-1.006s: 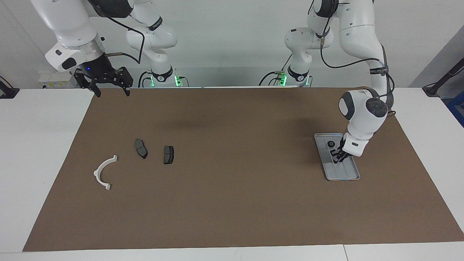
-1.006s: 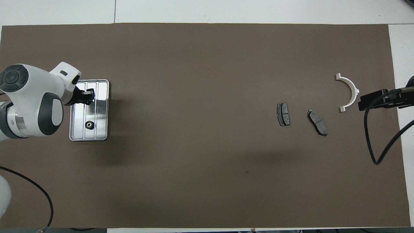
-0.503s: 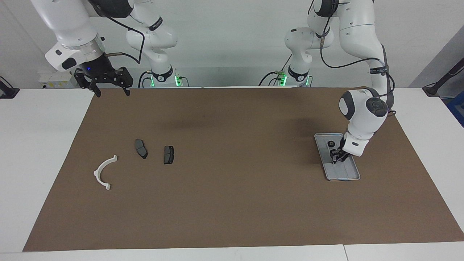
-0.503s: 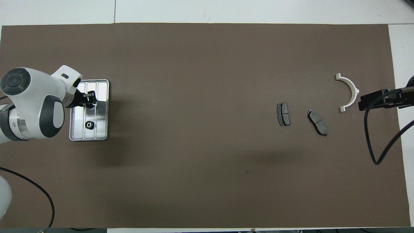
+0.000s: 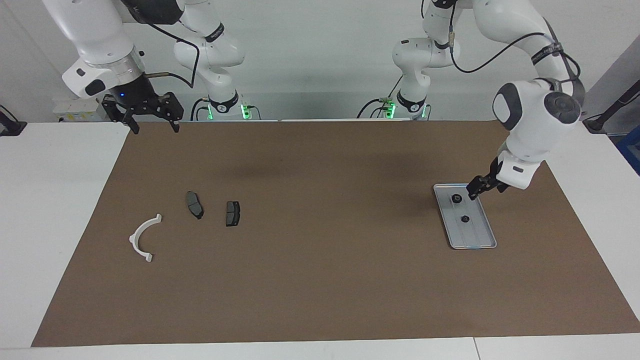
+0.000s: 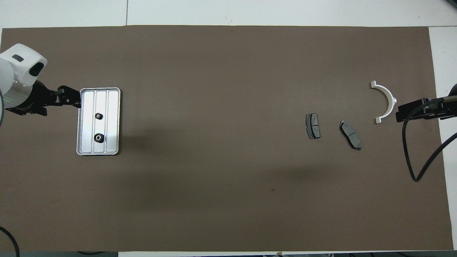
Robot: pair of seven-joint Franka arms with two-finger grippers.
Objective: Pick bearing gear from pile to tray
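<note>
The silver tray (image 5: 477, 234) (image 6: 112, 121) lies on the brown mat toward the left arm's end of the table. Two small black bearing gears rest in it, one (image 5: 456, 198) (image 6: 99, 137) nearer to the robots and the other (image 5: 464, 219) (image 6: 97, 115) farther from them. My left gripper (image 5: 473, 192) (image 6: 75, 102) hangs open and empty over the tray's rim. The pile's parts, a white arc bracket (image 5: 134, 239) (image 6: 392, 100) and two dark plates (image 5: 194, 204) (image 5: 232, 213) (image 6: 312, 125) (image 6: 350, 135), lie toward the right arm's end. My right gripper (image 5: 155, 127) (image 6: 399, 115) waits open, high over the mat's edge.
A brown mat (image 5: 320, 280) (image 6: 228, 71) covers most of the white table. A black cable (image 6: 414, 171) loops down from the right arm over that end of the mat.
My left gripper opened and left a second gear in the tray. It then rose and drew back off the tray's middle to its rim. The right arm has not moved.
</note>
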